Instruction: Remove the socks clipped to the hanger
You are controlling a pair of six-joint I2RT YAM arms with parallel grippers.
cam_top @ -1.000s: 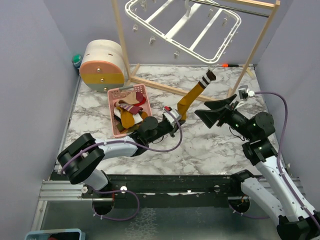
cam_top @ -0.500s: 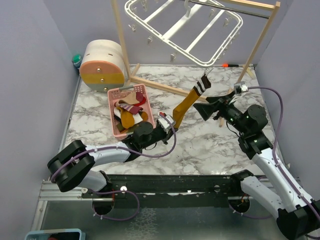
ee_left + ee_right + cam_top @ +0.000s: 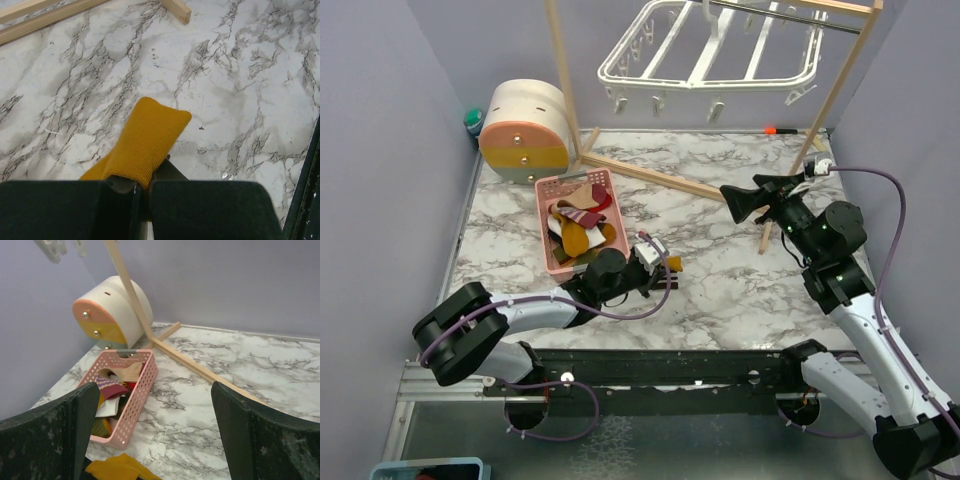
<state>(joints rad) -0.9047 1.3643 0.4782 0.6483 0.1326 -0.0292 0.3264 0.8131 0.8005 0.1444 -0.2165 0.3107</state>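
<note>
The mustard sock (image 3: 145, 140) is off the hanger (image 3: 705, 82) and is held up above the counter (image 3: 720, 290), just beside the near right corner of the pink basket (image 3: 137, 400). One end is pinched between the pressed-together fingers of the left end effector (image 3: 142, 190). Most of its length is hung down from those fingers, so the free end is pointed toward the counter. The basket, in which other socks are already piled, is thus placed behind and to the left of the sock. The coming move is judged to turn on this: the sock probably has to be lifted and carried back over the basket's rim. The left arm is clearly the nearer one. The right end effector (image 3: 732, 203) is held spread wide and empty, well to the right of the basket and above the counter. On the hanger, beyond the basket, no sock can be made out.
</note>
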